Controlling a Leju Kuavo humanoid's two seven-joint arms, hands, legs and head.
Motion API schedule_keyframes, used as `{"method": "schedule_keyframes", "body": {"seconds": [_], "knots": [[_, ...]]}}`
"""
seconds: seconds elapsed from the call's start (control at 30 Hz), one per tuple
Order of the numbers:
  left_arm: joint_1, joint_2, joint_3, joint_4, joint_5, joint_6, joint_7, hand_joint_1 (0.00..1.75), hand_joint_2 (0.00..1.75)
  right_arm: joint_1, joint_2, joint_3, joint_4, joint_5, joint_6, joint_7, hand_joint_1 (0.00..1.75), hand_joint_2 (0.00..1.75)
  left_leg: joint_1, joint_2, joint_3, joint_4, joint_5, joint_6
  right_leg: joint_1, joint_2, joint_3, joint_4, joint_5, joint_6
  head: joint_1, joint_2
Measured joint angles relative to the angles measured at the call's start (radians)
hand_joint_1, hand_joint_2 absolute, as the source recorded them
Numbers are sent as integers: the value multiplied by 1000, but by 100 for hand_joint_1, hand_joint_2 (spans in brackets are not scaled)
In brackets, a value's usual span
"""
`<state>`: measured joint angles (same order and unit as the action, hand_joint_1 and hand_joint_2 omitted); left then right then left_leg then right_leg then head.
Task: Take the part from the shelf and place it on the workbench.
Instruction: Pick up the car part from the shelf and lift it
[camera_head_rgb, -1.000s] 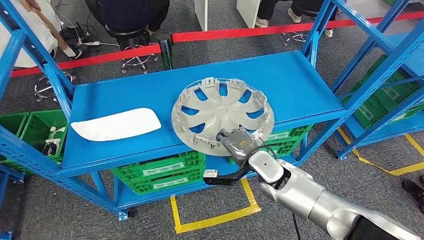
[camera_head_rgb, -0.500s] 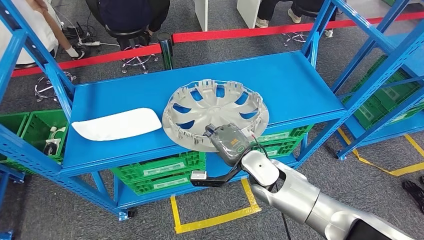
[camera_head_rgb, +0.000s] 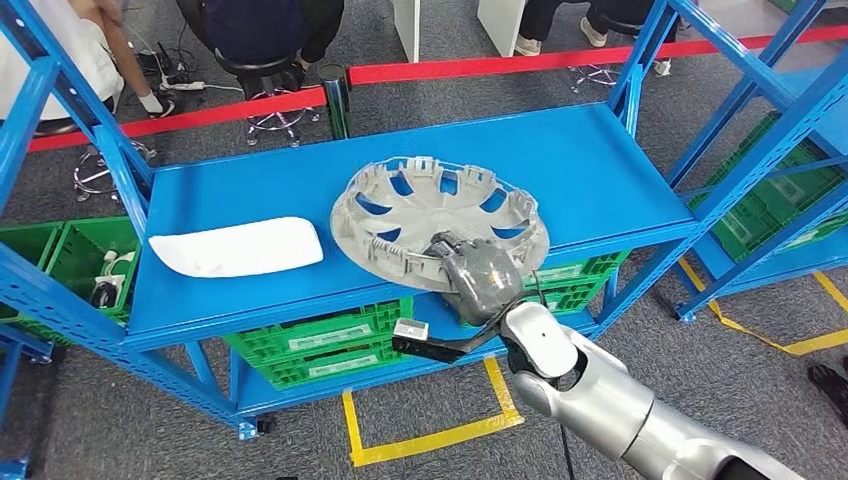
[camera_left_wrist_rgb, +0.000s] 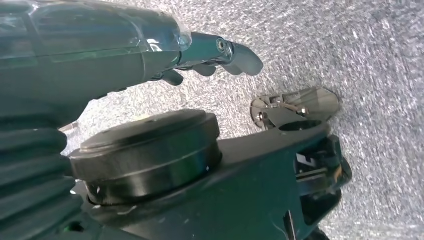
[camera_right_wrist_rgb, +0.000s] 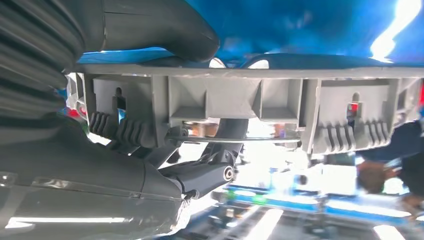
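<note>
Head view: one grey wheel cover (camera_head_rgb: 440, 220) on blue shelf (camera_head_rgb: 600, 170), near edge tilted up, gripped at its rim by right hand (camera_head_rgb: 478, 272). One white panel (camera_head_rgb: 238, 247) lies apart beside it. Left hand (camera_left_wrist_rgb: 200, 55) hangs over floor, fingers loosely curled, holding nothing.

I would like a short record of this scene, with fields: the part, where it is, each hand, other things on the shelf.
part: grey wheel cover
place: on the blue shelf, near edge lifted
right hand: grips the cover's near rim
left hand: holds nothing, above grey floor
other: white curved panel on the shelf, apart from the cover
</note>
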<state>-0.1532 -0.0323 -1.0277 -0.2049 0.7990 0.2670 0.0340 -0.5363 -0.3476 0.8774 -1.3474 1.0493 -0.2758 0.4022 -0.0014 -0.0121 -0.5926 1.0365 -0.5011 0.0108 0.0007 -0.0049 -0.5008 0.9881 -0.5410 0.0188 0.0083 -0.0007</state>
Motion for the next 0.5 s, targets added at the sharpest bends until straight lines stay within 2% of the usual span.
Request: {"method": "schedule_keyframes", "body": {"seconds": [0.23, 0.5], "knots": [[6, 1, 0, 0, 0, 15, 2, 0, 175, 53, -55, -108, -52, -51, -89, 32, 175, 175, 0, -6, 0, 0, 0, 0, 0, -5, 2, -1, -1, 0, 2, 0], [6, 1, 0, 0, -4, 15, 2, 0, 175, 99, -96, -217, -121, -75, -147, 55, 175, 175, 0, -4, 0, 0, 0, 0, 0, -5, 2, -1, -1, 0, 1, 0]]}}
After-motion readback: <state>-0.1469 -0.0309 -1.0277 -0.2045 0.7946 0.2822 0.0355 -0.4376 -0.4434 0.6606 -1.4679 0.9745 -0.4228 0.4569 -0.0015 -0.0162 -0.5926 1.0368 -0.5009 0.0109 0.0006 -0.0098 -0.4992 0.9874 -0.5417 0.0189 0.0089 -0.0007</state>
